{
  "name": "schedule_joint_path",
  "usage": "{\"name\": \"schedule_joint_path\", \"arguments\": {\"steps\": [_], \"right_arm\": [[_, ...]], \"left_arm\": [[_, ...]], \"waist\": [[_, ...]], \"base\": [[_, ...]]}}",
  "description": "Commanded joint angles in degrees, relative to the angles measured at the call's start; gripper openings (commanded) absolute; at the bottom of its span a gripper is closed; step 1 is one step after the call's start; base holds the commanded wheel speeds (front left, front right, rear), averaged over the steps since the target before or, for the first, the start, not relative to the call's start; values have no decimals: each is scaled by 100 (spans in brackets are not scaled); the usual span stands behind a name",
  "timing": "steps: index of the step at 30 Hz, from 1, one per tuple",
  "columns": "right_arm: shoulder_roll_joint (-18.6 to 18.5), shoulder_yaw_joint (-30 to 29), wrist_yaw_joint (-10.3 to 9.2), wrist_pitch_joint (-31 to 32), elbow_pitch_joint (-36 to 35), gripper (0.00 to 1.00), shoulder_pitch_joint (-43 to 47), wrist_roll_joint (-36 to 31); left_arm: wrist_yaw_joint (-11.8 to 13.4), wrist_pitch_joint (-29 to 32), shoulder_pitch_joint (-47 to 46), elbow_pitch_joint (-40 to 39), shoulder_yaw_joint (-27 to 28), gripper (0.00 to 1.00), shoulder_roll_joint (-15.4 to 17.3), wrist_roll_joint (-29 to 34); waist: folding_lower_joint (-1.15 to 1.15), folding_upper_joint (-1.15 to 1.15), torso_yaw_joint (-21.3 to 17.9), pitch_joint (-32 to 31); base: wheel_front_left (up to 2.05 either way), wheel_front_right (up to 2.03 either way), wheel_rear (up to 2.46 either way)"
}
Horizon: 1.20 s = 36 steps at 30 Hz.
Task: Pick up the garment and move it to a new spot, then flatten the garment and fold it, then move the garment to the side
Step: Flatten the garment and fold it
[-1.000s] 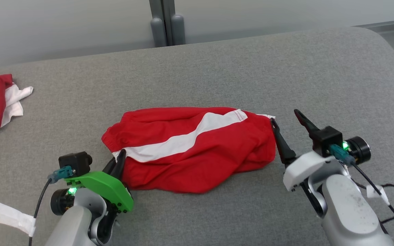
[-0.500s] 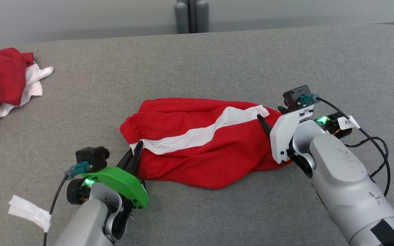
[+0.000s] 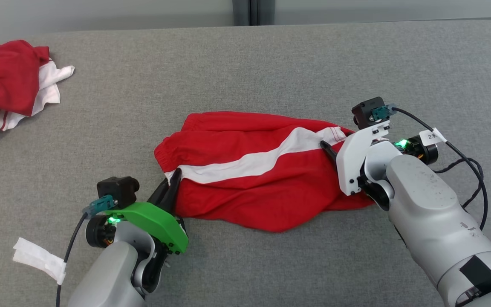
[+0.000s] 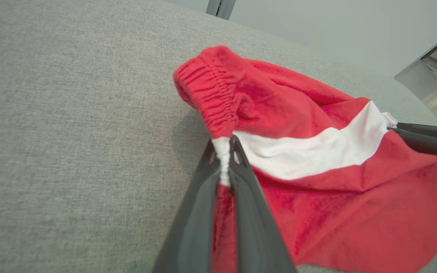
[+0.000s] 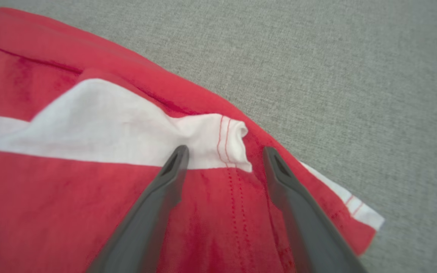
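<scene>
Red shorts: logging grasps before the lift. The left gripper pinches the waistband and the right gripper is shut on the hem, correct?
No: the right gripper is open, fingers straddling the hem of the shorts, as the right wrist view shows. The left gripper pinches the waistband.

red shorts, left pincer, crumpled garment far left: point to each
red shorts point(image 3: 262, 200): head view, panel below stripe
left pincer point(image 4: 224, 147): left wrist view, between fingertips
crumpled garment point(image 3: 4, 76): head view, red fold

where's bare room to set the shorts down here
Widest bare stretch: grey surface beyond the red shorts, from the crumpled red-and-white garment to the right edge. Also the near strip before the shorts. Crowded: around left gripper and right gripper.
</scene>
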Motion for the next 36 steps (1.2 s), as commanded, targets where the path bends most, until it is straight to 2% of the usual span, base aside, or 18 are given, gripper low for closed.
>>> {"name": "schedule_joint_path", "arguments": {"steps": [1,8,10,11,13,18,22,23,29,36], "right_arm": [[-18,59,-8,18,48,100,-89,69],[28,558,-8,26,156,100,-247,293],[11,697,-8,-3,180,82,-284,345],[9,769,-8,-22,192,53,-310,370],[-13,914,-8,-57,217,43,-363,362],[-6,1191,-8,-141,291,30,-411,411],[8,1393,-7,-169,307,12,-439,464],[7,1416,-8,-205,294,0,-458,500],[-60,1505,-8,-439,125,0,-520,650],[-321,1571,-8,-693,-312,0,-438,861]], "left_arm": [[-14,-51,-95,22,-12,0,32,-31],[-14,-103,-187,80,-114,0,45,-101],[-14,-130,-200,97,-131,0,58,-124],[-14,-142,-205,108,-140,0,64,-138],[-14,-161,-214,128,-154,0,76,-160],[-14,-205,-242,173,-177,0,100,-210],[-14,-237,-257,187,-182,0,138,-245],[-14,-244,-264,186,-183,0,149,-250],[-14,-297,-288,122,-126,0,235,-304],[68,-351,-169,-103,0,0,419,-355]], "waist": [[0,0,20,34],[0,0,44,93],[0,0,45,110],[0,0,44,117],[0,0,40,126],[0,0,15,124],[0,0,-28,126],[0,0,-43,125],[0,0,-137,34],[0,0,-303,-148]], "base": [[0,0,0],[0,0,0],[0,0,0],[0,0,0],[0,0,0],[0,0,0],[0,0,0],[0,0,0],[0,0,0],[0,0,0]]}}
